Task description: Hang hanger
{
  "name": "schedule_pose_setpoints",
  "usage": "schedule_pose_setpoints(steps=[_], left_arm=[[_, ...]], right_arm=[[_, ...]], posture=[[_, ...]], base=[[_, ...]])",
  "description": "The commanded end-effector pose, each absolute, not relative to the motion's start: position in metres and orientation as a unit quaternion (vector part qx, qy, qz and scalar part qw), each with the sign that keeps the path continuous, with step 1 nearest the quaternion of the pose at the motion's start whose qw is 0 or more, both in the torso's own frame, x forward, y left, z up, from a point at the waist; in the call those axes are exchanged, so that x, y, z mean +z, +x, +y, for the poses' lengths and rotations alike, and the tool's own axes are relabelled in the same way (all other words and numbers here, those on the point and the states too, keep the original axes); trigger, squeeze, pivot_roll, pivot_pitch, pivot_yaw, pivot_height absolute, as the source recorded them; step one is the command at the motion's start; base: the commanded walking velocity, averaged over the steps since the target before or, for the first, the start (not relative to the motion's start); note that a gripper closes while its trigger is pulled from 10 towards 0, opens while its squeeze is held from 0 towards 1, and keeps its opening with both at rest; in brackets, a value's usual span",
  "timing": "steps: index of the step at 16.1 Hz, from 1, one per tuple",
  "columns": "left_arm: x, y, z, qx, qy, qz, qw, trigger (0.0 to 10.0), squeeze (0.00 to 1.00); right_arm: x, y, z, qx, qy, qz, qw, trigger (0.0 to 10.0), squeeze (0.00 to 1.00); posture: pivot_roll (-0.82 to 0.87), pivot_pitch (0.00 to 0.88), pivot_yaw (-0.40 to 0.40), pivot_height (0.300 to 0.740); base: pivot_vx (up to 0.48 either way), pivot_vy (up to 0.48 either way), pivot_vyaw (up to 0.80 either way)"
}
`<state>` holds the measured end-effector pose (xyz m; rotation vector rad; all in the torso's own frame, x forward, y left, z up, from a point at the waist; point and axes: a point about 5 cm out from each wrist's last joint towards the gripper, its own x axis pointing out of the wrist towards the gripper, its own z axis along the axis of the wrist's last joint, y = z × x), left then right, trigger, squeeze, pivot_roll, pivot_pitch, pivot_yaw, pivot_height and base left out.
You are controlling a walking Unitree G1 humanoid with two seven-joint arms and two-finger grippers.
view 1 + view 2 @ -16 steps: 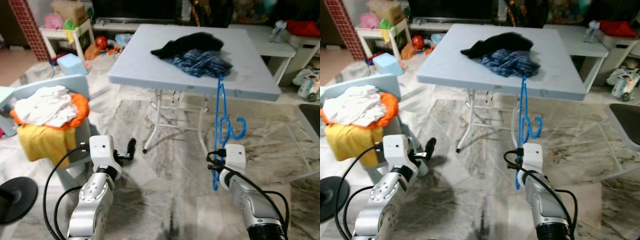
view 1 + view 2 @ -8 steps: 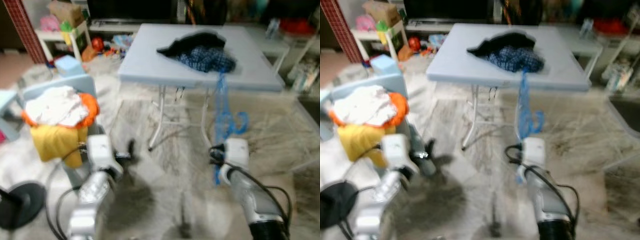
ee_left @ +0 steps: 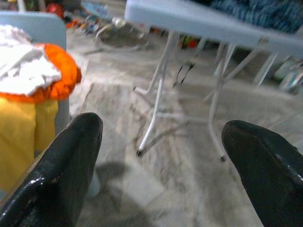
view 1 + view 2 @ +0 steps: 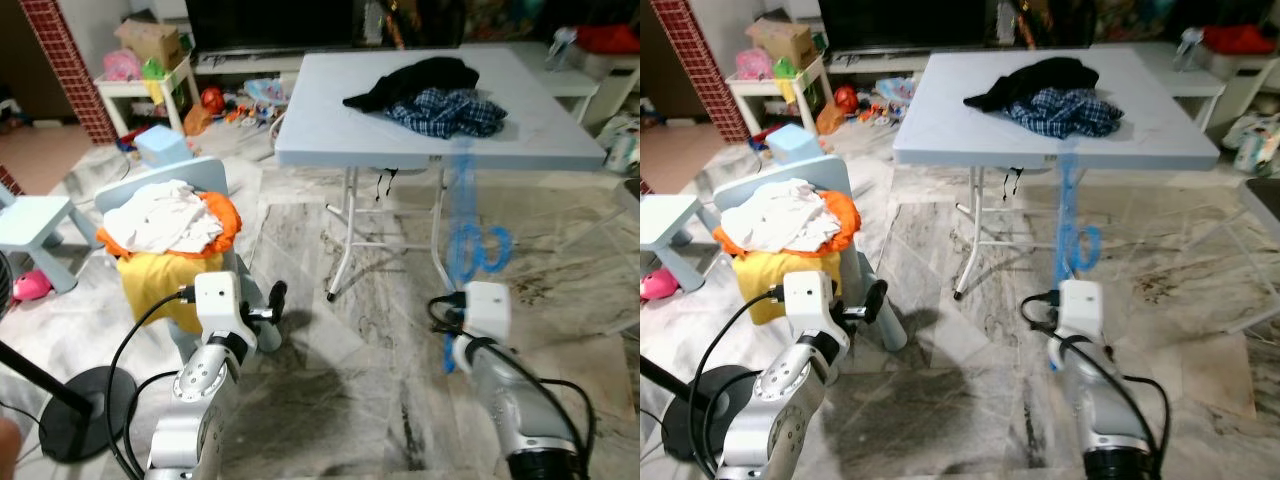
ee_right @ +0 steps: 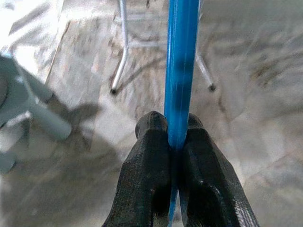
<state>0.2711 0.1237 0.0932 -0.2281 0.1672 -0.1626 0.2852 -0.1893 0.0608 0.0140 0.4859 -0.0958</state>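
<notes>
- Your right gripper (image 5: 176,130) is clenched on the blue hanger (image 5: 181,71); the two black fingers (image 5: 147,161) press against the bar from both sides, and the bar runs straight out from between them.
- In the head view that hanger (image 4: 1070,225) rises from the right gripper at about 5 o'clock up toward 1 o'clock, blurred along its length, with its curved part showing just beside the upright bar.
- Its upper end reaches the near edge of the light blue folding table (image 4: 940,135), below the clothes; whether it touches the table edge you cannot tell.
- Your left gripper (image 3: 161,142) is released, with its fingers (image 3: 66,161) spread wide apart and nothing between them, looking out over the marble floor (image 3: 180,189) toward the table legs.
- In the head view the left gripper (image 4: 272,300) sits at about 7 o'clock, near the small chair (image 4: 200,180).
- On the table, at 12 o'clock, you have a black garment (image 4: 420,78) lying touching a blue plaid shirt (image 4: 450,108).
- At 9 o'clock the chair carries a pile of laundry (image 4: 165,225): white on top, orange beneath, yellow hanging down.
- A black round stand base (image 4: 75,410) rests on the floor at 8 o'clock.
</notes>
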Motion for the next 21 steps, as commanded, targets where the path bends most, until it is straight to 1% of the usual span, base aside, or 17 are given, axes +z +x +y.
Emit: schedule_pose_setpoints(steps=[1,3,7,8,10,18,21], left_arm=[[0.0983,0.2720,0.1310,-0.081,-0.116,0.069,0.987,10.0,0.00],[0.0977,0.2717,0.1298,-0.089,-0.122,0.072,0.986,10.0,0.00],[0.1001,0.2715,0.1300,-0.093,-0.136,0.065,0.984,10.0,0.00],[0.1000,0.2715,0.1299,-0.094,-0.137,0.065,0.984,10.0,0.00],[0.1001,0.2717,0.1298,-0.097,-0.142,0.064,0.983,10.0,0.00],[0.1005,0.2731,0.1305,-0.096,-0.148,0.064,0.982,10.0,0.00],[0.1004,0.2741,0.1309,-0.097,-0.150,0.067,0.982,10.0,0.00]], right_arm=[[0.0707,0.2913,-0.1733,-0.018,0.018,0.224,0.974,10.0,0.00],[0.0728,0.2916,-0.1726,-0.010,0.013,0.213,0.977,10.0,0.00],[0.0733,0.2906,-0.1769,-0.025,0.025,0.210,0.977,10.0,0.00],[0.0731,0.2907,-0.1773,-0.025,0.024,0.209,0.977,10.0,0.00],[0.0731,0.2910,-0.1770,-0.021,0.023,0.209,0.977,10.0,0.00],[0.0752,0.2949,-0.1751,-0.019,0.018,0.205,0.978,10.0,0.00],[0.0745,0.2955,-0.1783,-0.028,0.017,0.207,0.978,10.0,0.00]], posture=[[-0.12,0.000,0.007,0.740],[-0.12,0.000,0.008,0.740],[-0.12,0.000,0.009,0.740],[-0.12,0.000,0.009,0.740],[-0.12,0.000,0.006,0.740],[-0.12,0.000,0.000,0.740],[-0.12,0.000,0.005,0.740]], base=[[0.000,0.000,0.00],[0.000,0.000,0.00],[0.000,0.000,0.00],[0.000,0.000,-0.46],[0.139,0.000,-0.70],[0.320,0.000,-0.80],[0.320,0.000,-0.80]])
